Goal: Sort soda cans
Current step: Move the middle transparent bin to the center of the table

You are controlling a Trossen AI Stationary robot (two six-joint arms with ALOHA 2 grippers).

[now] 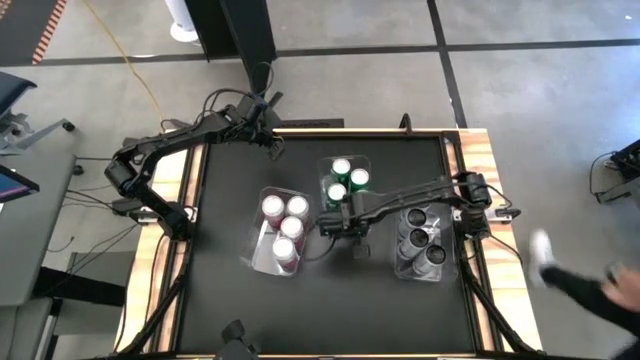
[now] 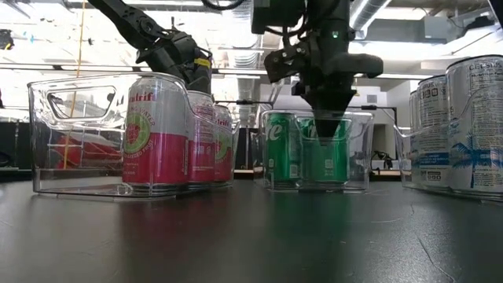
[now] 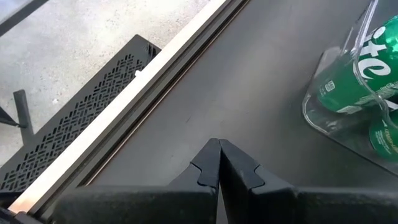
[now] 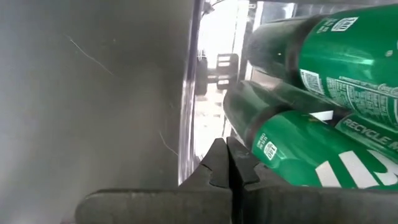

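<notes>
Three clear bins stand on the black table. The left bin holds pink cans (image 1: 283,222) (image 2: 153,134), the middle bin holds green cans (image 1: 345,180) (image 2: 302,149) (image 4: 323,56), and the right bin holds dark-topped cans (image 1: 420,235) (image 2: 464,126). All the cans stand upright on their bases. My right gripper (image 1: 335,222) (image 2: 328,118) (image 4: 227,152) is shut and empty. It points down just at the near end of the green cans' bin (image 4: 189,93). My left gripper (image 1: 275,150) (image 3: 219,155) is shut and empty above the table's far edge. My right gripper's shut fingertips (image 4: 217,155) stand beside the near wall of the green cans' bin. I cannot tell whether they touch it.
Bare black table lies in front of the bins (image 1: 330,300) and along the far side (image 3: 261,93). A wooden rim (image 1: 480,170) frames the table. A person's leg and shoe (image 1: 560,270) show on the floor to the right of the table.
</notes>
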